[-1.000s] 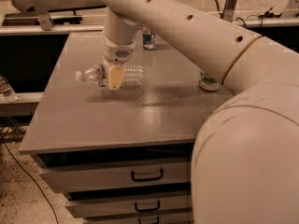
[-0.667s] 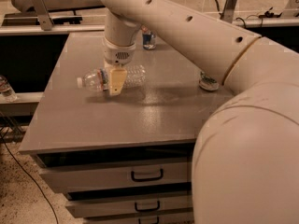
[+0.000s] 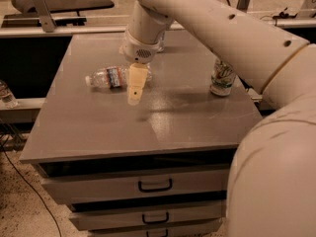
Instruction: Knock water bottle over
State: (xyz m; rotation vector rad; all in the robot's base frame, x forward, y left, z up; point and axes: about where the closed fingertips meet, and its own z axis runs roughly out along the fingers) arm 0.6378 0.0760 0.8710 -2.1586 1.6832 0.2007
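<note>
The water bottle (image 3: 109,77) lies on its side on the grey table top (image 3: 98,127), white cap pointing left, its red, white and blue label band facing up. My gripper (image 3: 134,94) hangs down from the white arm, just in front of the bottle's base end, a little above the table. The bottle's right end is partly hidden behind the gripper.
A green-and-white soda can (image 3: 221,78) stands upright at the right side of the table. A blue-and-silver can (image 3: 161,42) is mostly hidden behind my arm at the back. Drawers (image 3: 154,185) sit below the table's front edge. Another bottle (image 3: 6,94) stands off the table at the left.
The gripper has lifted slightly and moved to the right over the table, away from the bottle. The bottle stays lying on its side.
</note>
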